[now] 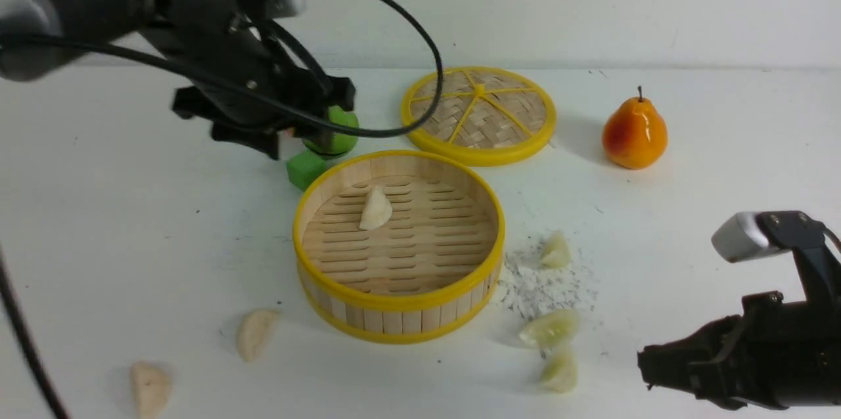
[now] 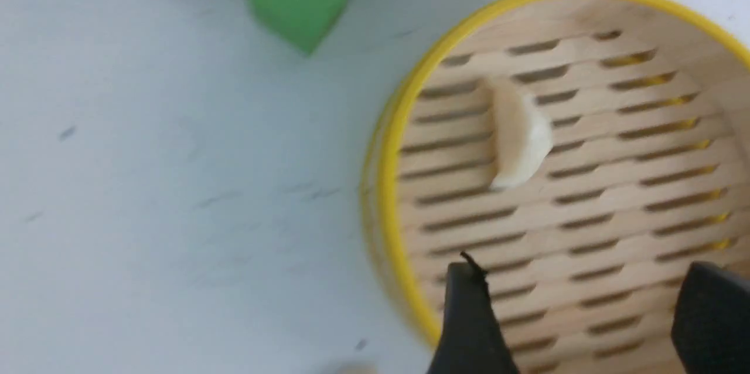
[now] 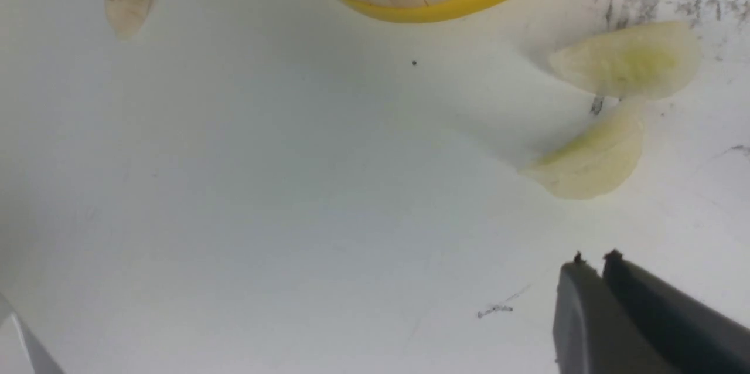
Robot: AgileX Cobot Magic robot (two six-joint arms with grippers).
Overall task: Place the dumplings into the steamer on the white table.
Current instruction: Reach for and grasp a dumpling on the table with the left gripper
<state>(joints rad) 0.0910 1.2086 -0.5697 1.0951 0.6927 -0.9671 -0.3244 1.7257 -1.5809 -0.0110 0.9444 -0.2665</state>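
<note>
One cream dumpling (image 1: 376, 209) is in the steamer (image 1: 394, 304) — a matte crescent on the slatted floor, toward the back, slightly left of centre. The steamer sits mid white table (image 1: 118, 222), with a wooden-strip wall and yellow rims. The left gripper (image 2: 586, 321) hangs above the steamer's left edge, jaws spread wide, nothing between them.

On the table front-left lie a second cream dumpling (image 1: 255, 333) and a third cream dumpling (image 1: 150, 387). To the right, a glossy greenish dumpling (image 1: 555, 250) sits by the grey scratch patch (image 1: 545, 291). A greenish pair (image 1: 552, 347) lies just beside each other, near the right gripper (image 3: 595, 259), whose jaws are pressed together and empty.

Behind the steamer are the woven lid (image 1: 478, 114), an orange pear (image 1: 634, 133) and a green cube (image 1: 305, 169) — the cube right by the far-left rim.
</note>
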